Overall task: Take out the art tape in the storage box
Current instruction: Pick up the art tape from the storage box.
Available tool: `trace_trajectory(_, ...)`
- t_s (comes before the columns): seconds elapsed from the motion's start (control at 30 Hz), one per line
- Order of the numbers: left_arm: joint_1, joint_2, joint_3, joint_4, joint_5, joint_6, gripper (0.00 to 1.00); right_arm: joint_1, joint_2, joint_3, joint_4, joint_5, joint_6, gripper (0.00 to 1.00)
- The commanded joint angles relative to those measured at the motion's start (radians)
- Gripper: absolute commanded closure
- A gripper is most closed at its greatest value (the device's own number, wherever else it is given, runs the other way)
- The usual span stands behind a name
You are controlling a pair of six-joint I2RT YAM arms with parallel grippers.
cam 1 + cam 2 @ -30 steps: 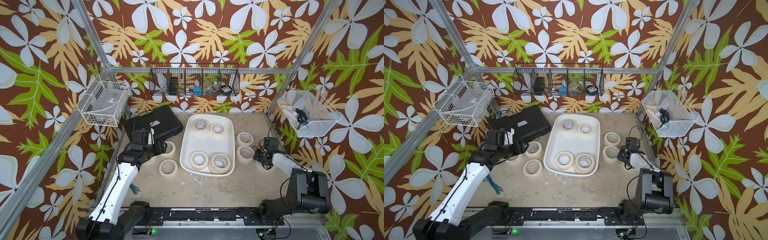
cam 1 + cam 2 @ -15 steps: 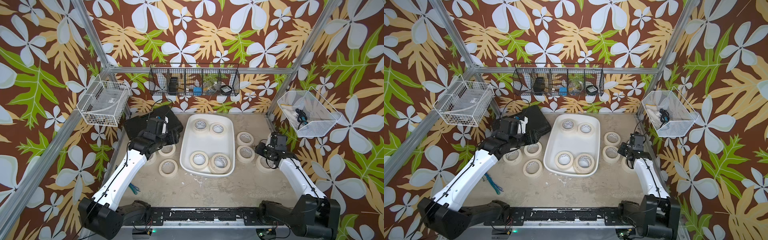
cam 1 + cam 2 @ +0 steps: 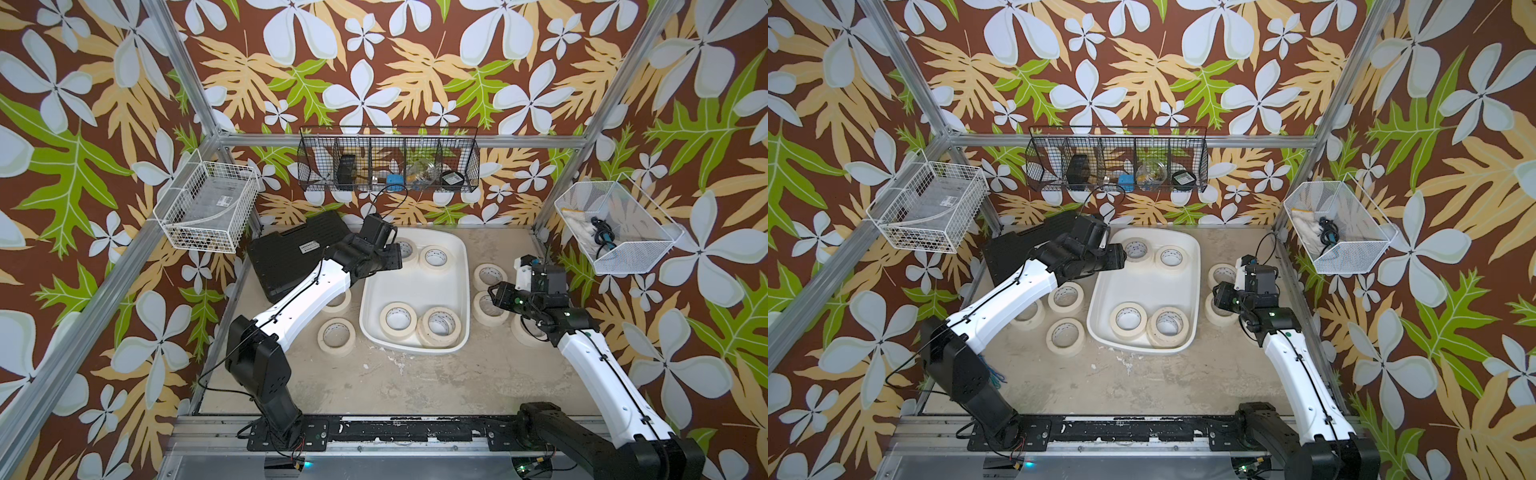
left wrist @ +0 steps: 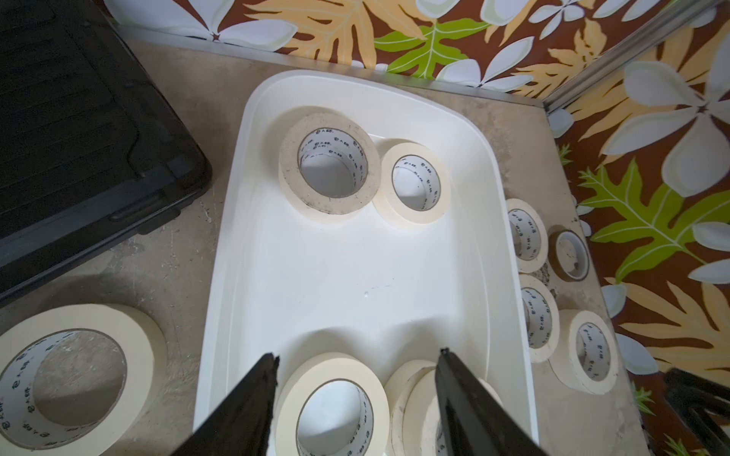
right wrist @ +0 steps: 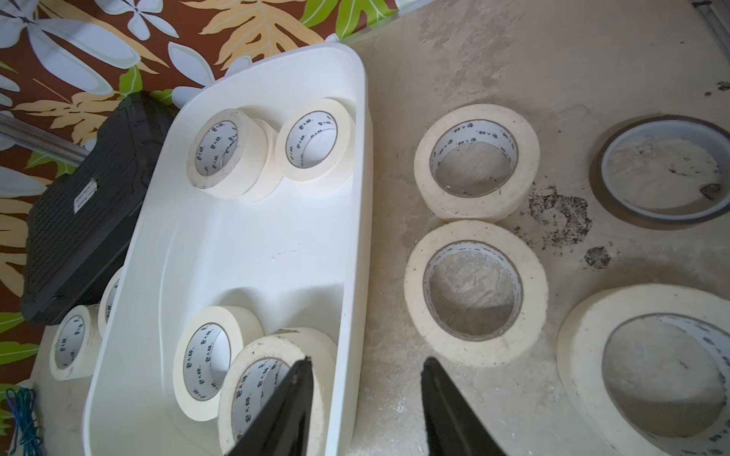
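On the bench (image 3: 415,374), three tape rolls (image 3: 398,318) lie at the near end of the white tub (image 3: 415,286). The right claw (image 5: 367,360) hangs spread and empty by the tub's right wall; the left claw (image 4: 357,357), also spread, hovers above the tub. Three more rolls sit at its far end.

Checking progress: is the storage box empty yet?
Not empty: art tape rolls lie at both ends inside the storage box.
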Motion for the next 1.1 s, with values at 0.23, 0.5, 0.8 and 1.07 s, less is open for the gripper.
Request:
trace_trajectory(0.23,0.004,0.272,0.204,-0.038,-0.103,-0.027,0.32,0.080,-0.034,-0.029,-0.022,-0.034,0.011,0.52)
trace_trajectory(0.5,0.038,0.442,0.357,-0.052,-0.137,-0.040,0.32,0.084,-0.051,-0.042,-0.041,-0.028,-0.008,0.52)
trace_trajectory(0.8,0.071,0.573,0.460,-0.050,-0.133,-0.041,0.33,0.084,-0.048,-0.051,-0.038,-0.028,-0.016,0.52)
trace_trajectory(1.07,0.079,0.665,0.551,-0.051,-0.155,-0.025,0.35,0.084,-0.031,-0.048,-0.035,-0.031,-0.025,0.52)
